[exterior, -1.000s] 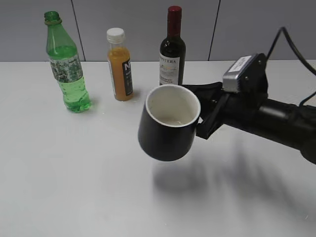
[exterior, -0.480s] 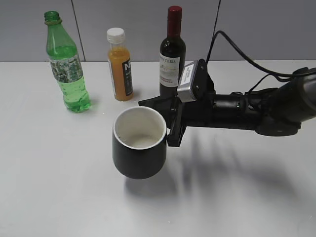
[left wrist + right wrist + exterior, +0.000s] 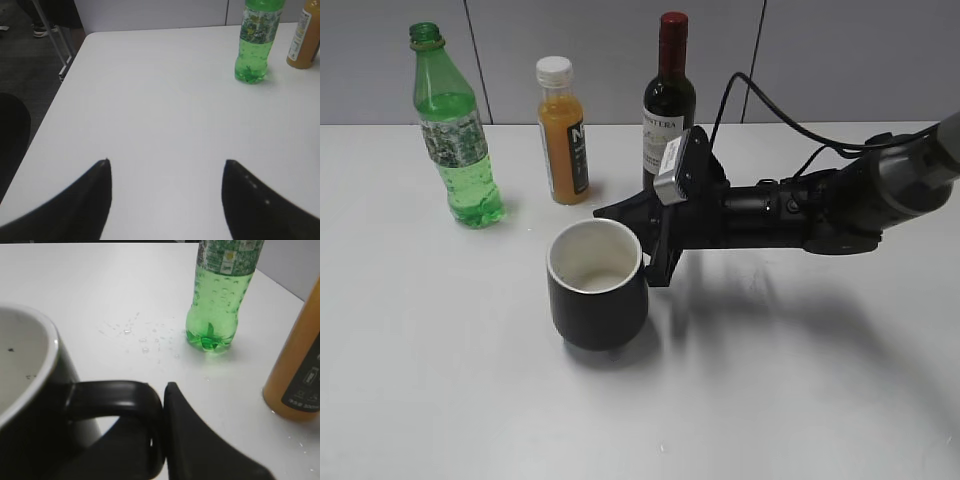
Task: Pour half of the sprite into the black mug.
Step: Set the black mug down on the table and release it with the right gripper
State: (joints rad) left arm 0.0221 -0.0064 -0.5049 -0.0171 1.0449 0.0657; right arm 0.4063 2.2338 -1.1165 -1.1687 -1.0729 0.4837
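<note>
The sprite (image 3: 455, 135), a green capless bottle, stands upright at the back left of the table; it also shows in the left wrist view (image 3: 255, 42) and in the right wrist view (image 3: 220, 295). The black mug (image 3: 597, 285) with a white inside is held just above the table in the middle. My right gripper (image 3: 658, 262) is shut on the mug's loop handle (image 3: 120, 392). My left gripper (image 3: 165, 170) is open and empty above bare table, well short of the sprite. It does not show in the exterior view.
An orange juice bottle (image 3: 563, 135) with a white cap and a dark wine bottle (image 3: 669, 105) stand at the back behind the mug. Small droplets (image 3: 142, 340) lie on the table near the sprite. The table's left edge (image 3: 60, 95) drops to a dark floor.
My right gripper has carried the mug left and down, from tilted in the air to nearly upright just above the table. The bottles have not moved.
</note>
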